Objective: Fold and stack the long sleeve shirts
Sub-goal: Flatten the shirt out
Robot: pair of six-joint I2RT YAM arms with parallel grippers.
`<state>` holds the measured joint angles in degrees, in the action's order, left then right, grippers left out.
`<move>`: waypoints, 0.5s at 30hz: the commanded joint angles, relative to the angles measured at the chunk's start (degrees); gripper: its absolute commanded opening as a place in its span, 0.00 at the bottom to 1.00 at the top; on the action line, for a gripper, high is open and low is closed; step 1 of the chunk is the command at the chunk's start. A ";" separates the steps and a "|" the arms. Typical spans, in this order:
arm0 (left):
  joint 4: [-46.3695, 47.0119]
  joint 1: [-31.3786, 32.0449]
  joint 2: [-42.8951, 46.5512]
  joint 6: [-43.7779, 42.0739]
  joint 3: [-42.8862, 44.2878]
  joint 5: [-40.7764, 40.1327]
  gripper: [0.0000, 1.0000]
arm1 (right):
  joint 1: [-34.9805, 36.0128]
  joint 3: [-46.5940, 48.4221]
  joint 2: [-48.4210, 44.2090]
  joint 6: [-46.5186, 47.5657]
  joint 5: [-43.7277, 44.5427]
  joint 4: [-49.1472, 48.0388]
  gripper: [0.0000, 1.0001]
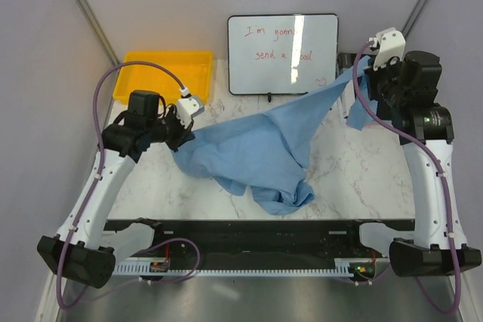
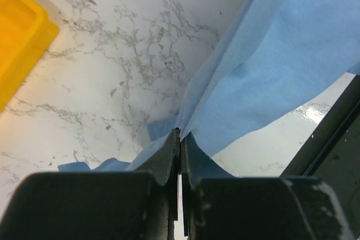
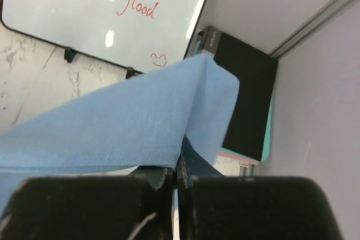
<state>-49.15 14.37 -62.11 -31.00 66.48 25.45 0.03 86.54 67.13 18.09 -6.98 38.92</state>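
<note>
A light blue long sleeve shirt (image 1: 264, 145) hangs stretched between my two grippers above the marble table, its lower part bunched on the table near the front (image 1: 283, 195). My left gripper (image 1: 183, 137) is shut on the shirt's left edge; in the left wrist view (image 2: 181, 134) the cloth (image 2: 281, 54) runs up and right from the closed jaws. My right gripper (image 1: 361, 88) is shut on the shirt's right end, held high at the back right; in the right wrist view (image 3: 179, 164) the cloth (image 3: 124, 122) drapes over the closed jaws.
A yellow tray (image 1: 162, 73) stands at the back left, also in the left wrist view (image 2: 19, 43). A whiteboard (image 1: 283, 54) with red writing leans at the back centre. A black book lies on a stack by the right wall. A black rail (image 1: 256, 225) runs along the table's front edge.
</note>
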 commanded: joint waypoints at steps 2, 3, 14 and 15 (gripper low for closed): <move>-1.38 0.74 1.64 2.88 8.13 2.13 0.02 | -1.70 8.79 -4.73 -2.62 11.10 -4.98 0.00; -1.91 1.44 1.72 3.05 11.53 2.93 0.02 | -1.62 10.82 -4.99 -3.05 12.07 -5.08 0.00; -10.36 10.94 2.25 12.63 37.12 16.19 0.02 | -1.53 37.28 -8.59 -3.94 25.61 -8.59 0.00; -10.44 10.94 2.69 12.90 38.19 16.82 0.02 | -1.53 38.25 -10.16 -3.41 25.96 -8.94 0.00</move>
<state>-54.54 25.26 -61.30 -23.51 98.89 36.12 -0.80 118.45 61.10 14.98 10.41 35.48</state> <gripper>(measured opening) 0.026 0.012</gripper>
